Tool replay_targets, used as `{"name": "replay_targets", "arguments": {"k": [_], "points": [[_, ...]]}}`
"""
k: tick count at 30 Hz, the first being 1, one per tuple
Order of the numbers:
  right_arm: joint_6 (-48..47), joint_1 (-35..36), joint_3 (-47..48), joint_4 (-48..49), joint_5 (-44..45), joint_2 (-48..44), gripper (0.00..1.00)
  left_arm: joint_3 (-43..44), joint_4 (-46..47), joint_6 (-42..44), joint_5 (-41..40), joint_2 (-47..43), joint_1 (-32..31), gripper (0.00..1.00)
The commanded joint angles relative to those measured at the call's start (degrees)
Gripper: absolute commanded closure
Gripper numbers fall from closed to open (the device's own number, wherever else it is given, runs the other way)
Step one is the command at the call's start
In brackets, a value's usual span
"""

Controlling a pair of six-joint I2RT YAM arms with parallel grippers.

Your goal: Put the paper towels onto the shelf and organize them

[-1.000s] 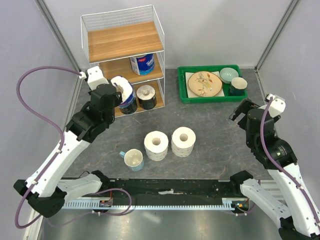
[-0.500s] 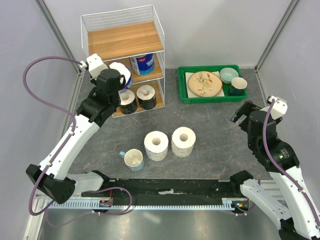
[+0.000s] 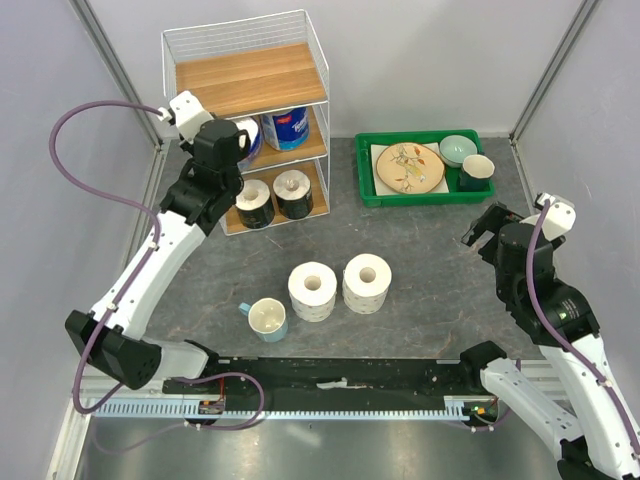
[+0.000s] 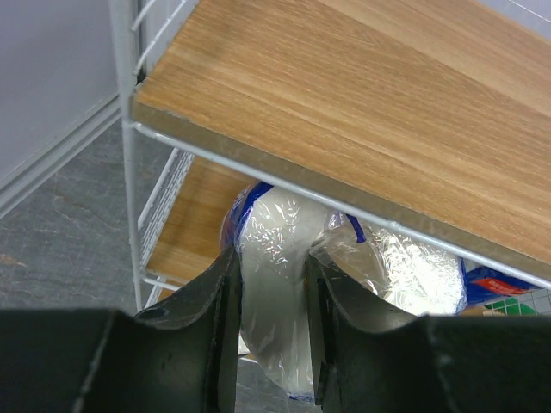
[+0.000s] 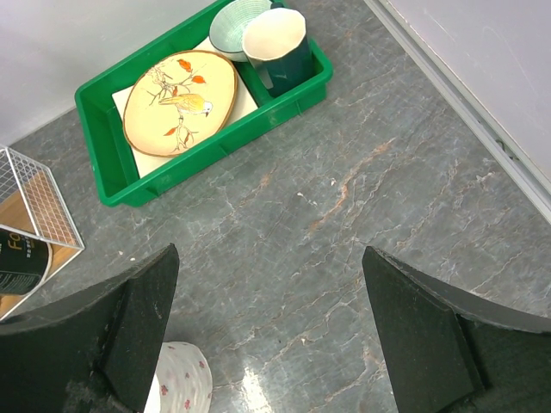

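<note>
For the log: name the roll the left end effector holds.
The blue-wrapped roll, pinched by the left end effector at the shelf's middle tier. The other blue roll stands free beside it; the dark rolls sit below, the speckled rolls on the table.

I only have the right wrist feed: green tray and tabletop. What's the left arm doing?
Observer: The left gripper is clamped on a blue-wrapped roll at the shelf's middle tier.
Operator: Anything else on that tier?
Observer: A second blue-wrapped roll, to the right of the held one.
Operator: What's left on the table?
Observer: Two large speckled rolls, upright side by side, with a blue-handled cup near them.
</note>
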Motion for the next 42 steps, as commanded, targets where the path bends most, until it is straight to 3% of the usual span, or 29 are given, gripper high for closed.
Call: {"name": "replay_targets", "arguments": {"k": [1,11,17,28,35,42], "points": [[-0.5,-0.1,-0.5,0.3,0.0,-0.8,0.04,3.2,7.7,-0.2,-0.5,1.0,0.5,0.73],[-0.9,-0.1,-0.8,0.2,0.1,-0.6,0.04,2.7,8.6,0.2,-1.3,2.9,1.1,0.69],[-0.9,-0.1,-0.9,0.2,-0.2,-0.3,0.04,1.6,8.8,0.8,-0.3,3.2,1.6,0.49],[-1.1,-0.1,-0.8,0.2,-0.2,-0.7,0.04,-1.9,9.5,0.0,2.2,2.5,1.8,0.37],[-1.0,-0.1,-0.7,0.0,-0.6,-1.1,0.04,-5.5,10.9,-1.9,10.3,-3.9,1.8,0.33],[-1.3,-0.1,-0.6,-0.2,-0.9,-1.3,0.04,-12.7,14.8,-1.8,12.9,-14.7,1.8,0.31]]}}
